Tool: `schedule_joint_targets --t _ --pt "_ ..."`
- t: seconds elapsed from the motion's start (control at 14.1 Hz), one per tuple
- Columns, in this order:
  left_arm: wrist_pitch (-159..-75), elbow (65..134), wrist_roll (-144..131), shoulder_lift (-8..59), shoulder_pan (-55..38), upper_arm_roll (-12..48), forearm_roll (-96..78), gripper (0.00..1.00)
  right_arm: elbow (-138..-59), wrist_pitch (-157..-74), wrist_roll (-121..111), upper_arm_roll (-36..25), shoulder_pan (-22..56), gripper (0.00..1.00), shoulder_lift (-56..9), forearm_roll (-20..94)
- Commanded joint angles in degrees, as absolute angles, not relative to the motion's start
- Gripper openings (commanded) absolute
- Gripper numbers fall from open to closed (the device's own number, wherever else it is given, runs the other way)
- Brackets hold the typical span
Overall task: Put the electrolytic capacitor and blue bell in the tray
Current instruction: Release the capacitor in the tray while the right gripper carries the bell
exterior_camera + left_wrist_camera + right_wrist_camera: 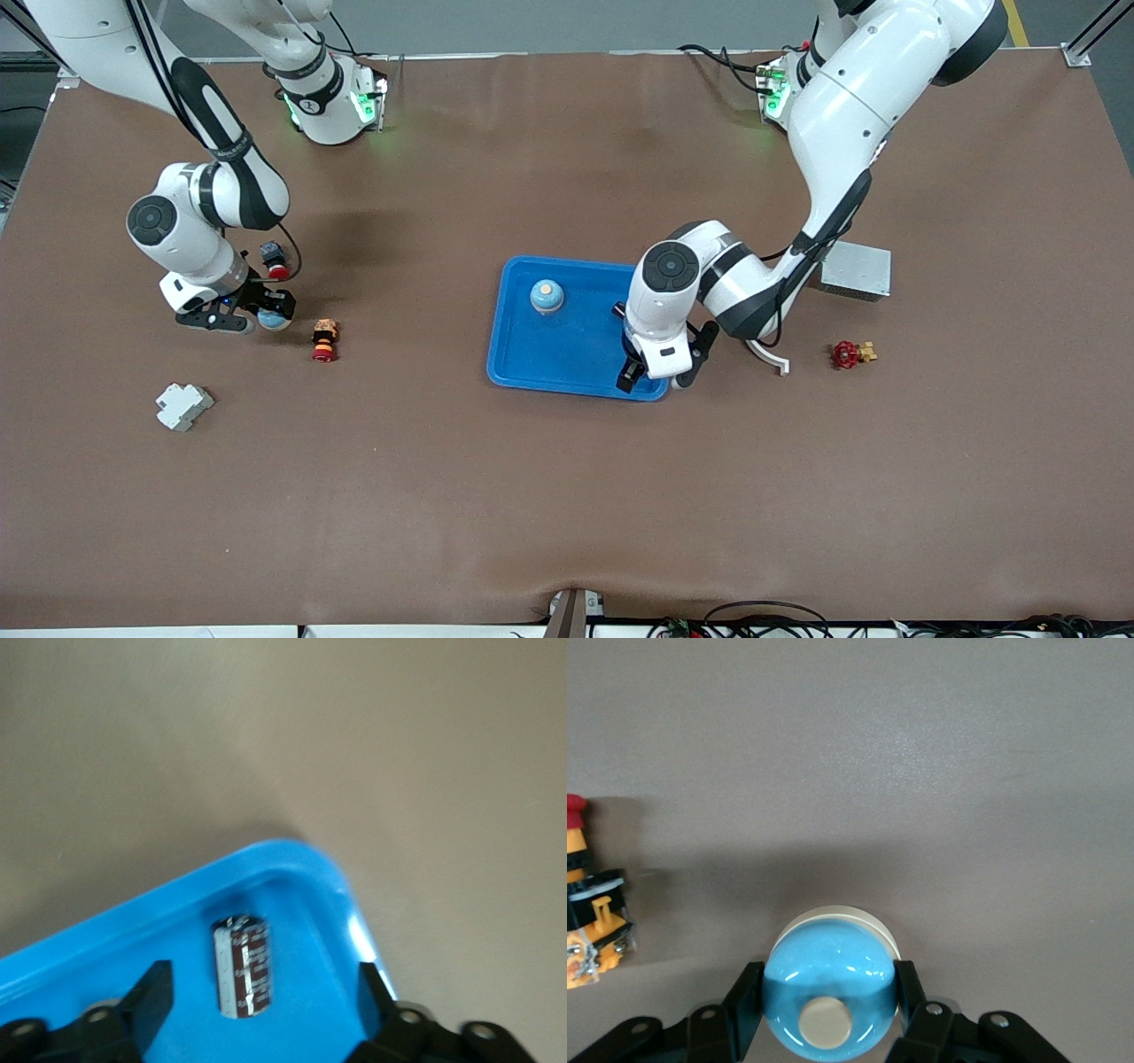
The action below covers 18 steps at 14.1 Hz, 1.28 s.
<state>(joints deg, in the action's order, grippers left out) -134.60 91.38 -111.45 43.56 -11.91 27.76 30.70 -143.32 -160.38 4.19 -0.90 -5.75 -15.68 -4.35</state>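
Pinching a blue bell (830,983), right gripper (828,992) sits on open table; left gripper (266,992) spread over capacitor (244,966) by tray (292,864) corner.

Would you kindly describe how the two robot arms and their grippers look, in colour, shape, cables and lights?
Both arms are glossy white with rounded segments, black joint bands and round dark grey joint caps. Black cables run along them, and green lights glow at their bases. The left gripper and the right gripper are black, with two flat fingers held by silver screws.
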Motion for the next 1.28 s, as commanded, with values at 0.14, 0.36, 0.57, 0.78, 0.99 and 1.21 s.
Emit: schedule_joint_targets --t 0.14,0.36,0.57,0.78,0.99,1.21 --pt "-124.21 85.26 -97.87 40.09 -12.04 27.77 31.38 1.00 -138.10 -146.91 13.33 0.53 -0.11 0.00 -10.39 -3.43" --pt "-120.59 82.80 -84.50 37.28 -9.86 27.69 28.05 1.00 -130.46 -132.76 24.13 0.62 6.74 0.00 -7.74 -3.17" --pt "-118.41 82.62 -72.21 32.71 -6.16 27.77 25.15 1.00 -121.93 -123.24 32.05 0.44 13.87 0.00 -7.65 4.90" --pt "-114.36 82.62 -60.06 27.96 -2.21 27.77 22.51 1.00 -117.88 -123.40 42.85 0.44 19.84 0.00 -8.26 5.45" --pt "-109.62 82.62 -52.94 24.44 1.65 27.77 20.74 1.00 -112.78 -123.84 54.28 0.35 25.12 0.00 -11.41 5.45" --pt "-106.71 82.70 -45.29 21.54 4.82 27.69 18.47 1.00 -106.11 -123.92 64.39 0.26 30.13 0.00 -17.91 4.93"
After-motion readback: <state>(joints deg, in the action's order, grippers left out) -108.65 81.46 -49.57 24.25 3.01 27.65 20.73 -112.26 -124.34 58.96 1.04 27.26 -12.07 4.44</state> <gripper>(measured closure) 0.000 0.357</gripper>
